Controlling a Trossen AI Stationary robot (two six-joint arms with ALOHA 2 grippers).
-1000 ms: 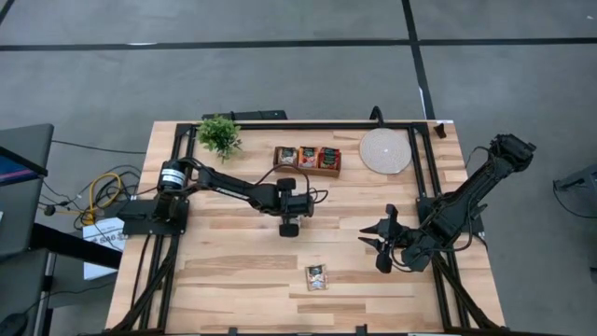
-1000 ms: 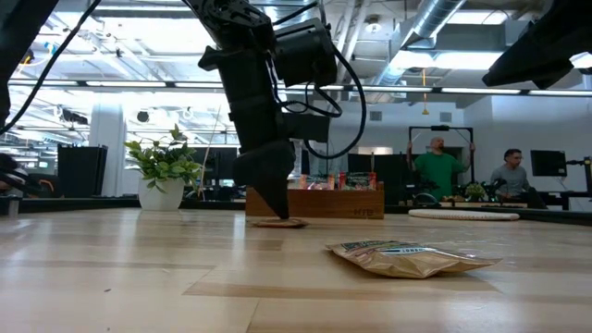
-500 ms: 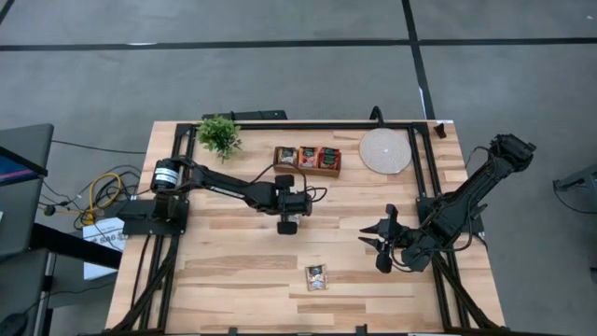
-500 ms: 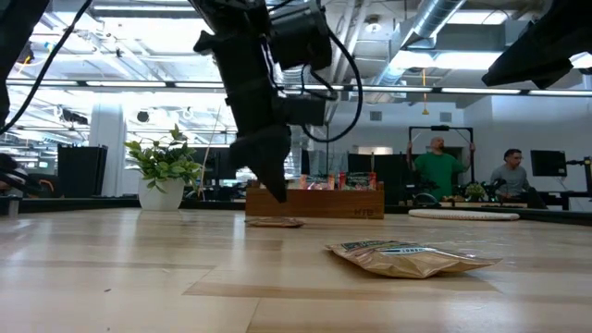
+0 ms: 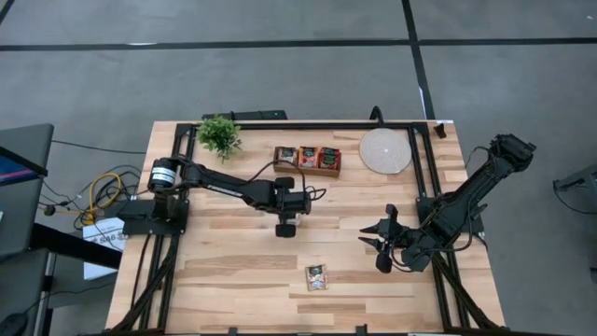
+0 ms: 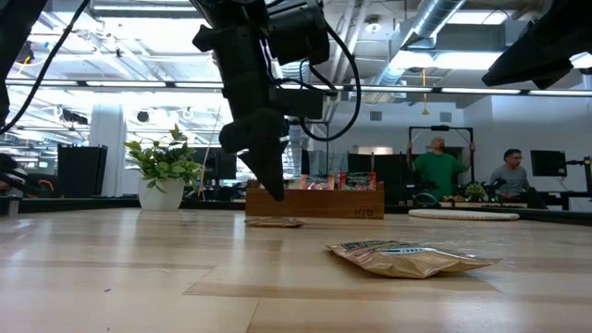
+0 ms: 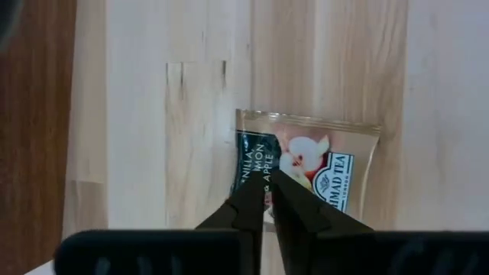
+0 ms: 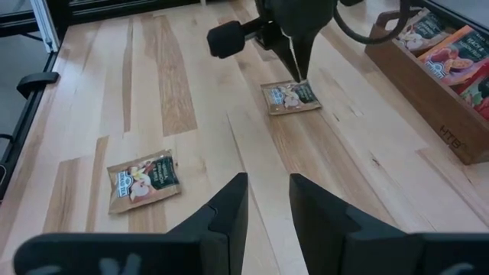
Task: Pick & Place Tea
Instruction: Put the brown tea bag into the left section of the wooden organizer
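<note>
Directly beneath the left gripper (image 5: 285, 229) lay a small flat square tea sachet with pale kraft edges, a dark band and a fruit print (image 7: 306, 172), flat on the light wooden plank table (image 5: 233, 280). The gripper hung just above the sachet without touching it; its two dark fingers (image 7: 248, 210) were nearly together, with only a thin slit between the tips, and nothing was clamped between them. In the low view a clear gap showed between the downward-pointing tips (image 6: 273, 190) and the sachet (image 6: 275, 222) on the wood.

Just beyond the left gripper, toward the far edge of the table, stood a brown wooden three-compartment tray (image 5: 308, 169) with red-orange and paler sachets standing in it. A small green potted plant (image 5: 219, 135) stood farther off past the tray on the arm's base side, and a round pale disc (image 5: 385, 150) lay beyond the tray on the other side.

A second flat kraft sachet (image 5: 317, 276) lay well apart from the left gripper, toward the near edge, roughly between the two grippers. The right gripper (image 5: 378, 245) waited at the right side of the table, near this second sachet but not touching it, its fingers (image 8: 229, 214) apart and empty.

Beyond the table, two people (image 6: 439, 166) were in the room.
</note>
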